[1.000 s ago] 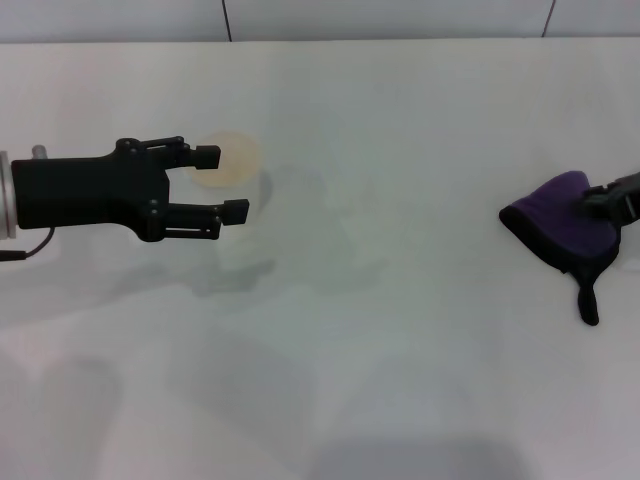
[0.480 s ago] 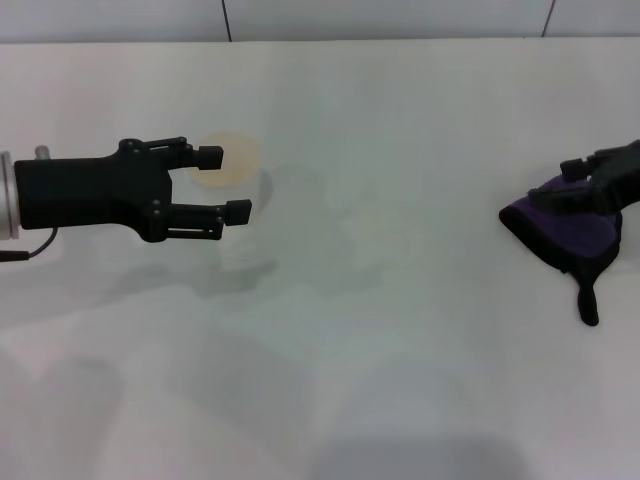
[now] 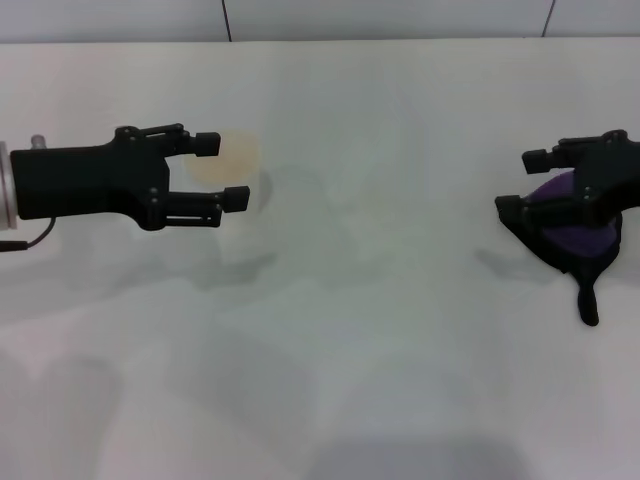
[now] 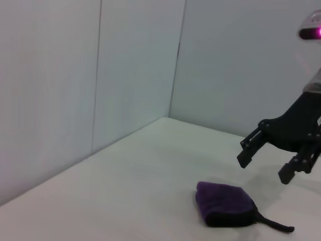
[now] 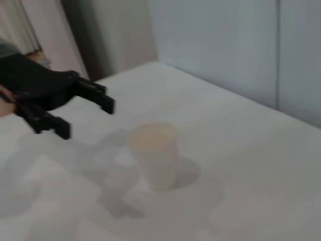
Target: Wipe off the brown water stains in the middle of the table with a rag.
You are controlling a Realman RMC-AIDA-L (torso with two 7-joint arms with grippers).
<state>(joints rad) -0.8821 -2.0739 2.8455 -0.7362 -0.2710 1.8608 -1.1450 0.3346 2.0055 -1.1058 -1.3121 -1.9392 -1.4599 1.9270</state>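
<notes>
**Two open grippers above a white table**

The black right gripper, jaws spread, hovers over the dark purple cloth rag lying at the right of the plain white tabletop. The black left gripper hangs open just beside a white translucent cup.

Head view: looking down from high up at the whole table. Left wrist view: low, looking across at the far rag and right gripper. Right wrist view: low, looking back at the cup and left gripper. All sharing the same tabletop.
</notes>
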